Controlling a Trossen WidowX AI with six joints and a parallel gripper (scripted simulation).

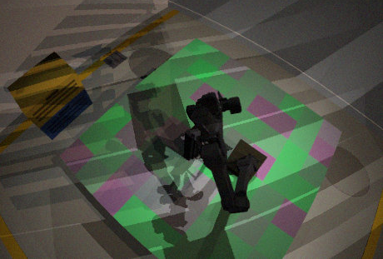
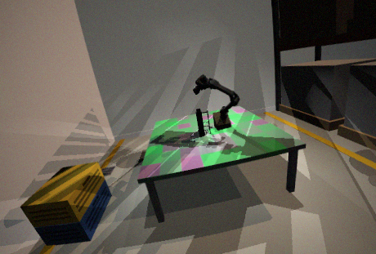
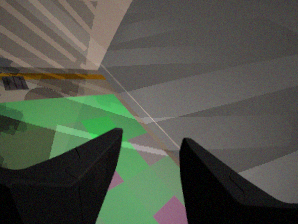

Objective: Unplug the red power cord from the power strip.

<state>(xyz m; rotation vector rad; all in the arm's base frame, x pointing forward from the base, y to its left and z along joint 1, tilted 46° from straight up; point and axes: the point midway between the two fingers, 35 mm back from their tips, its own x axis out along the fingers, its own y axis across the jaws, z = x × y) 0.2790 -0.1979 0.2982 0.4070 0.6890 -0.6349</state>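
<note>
Right now we are holding the gripper (image 2: 199,86) high in the air, well above the table (image 2: 261,144), and it is touching nothing. In the side view it is hanging roughly over the power strip (image 2: 199,122), which is standing upright as a dark slab near the middle of the table, just left of the arm's base (image 2: 222,122). In the wrist view the two fingers are standing partly apart with an open gap. Through that gap we are seeing only the green and pink table top and the far wall, so they are clamped on nothing.

We are not finding the red cord or its plug in any view. From above, the arm (image 1: 216,158) is covering much of the strip, and from the side the strip is too small and dark to show a plug. We therefore cannot tell whether the plug is sitting in its socket.

By our judgement we are in the approach step, with the unplugging not yet done. The next move is calling for us to spread the fingers wider and tilt the wrist down until the plug comes into sight. We would then lower onto the plug from above and close on its body, not on the cord. After that come a straight pull away from the socket, the release and the retreat.
</note>
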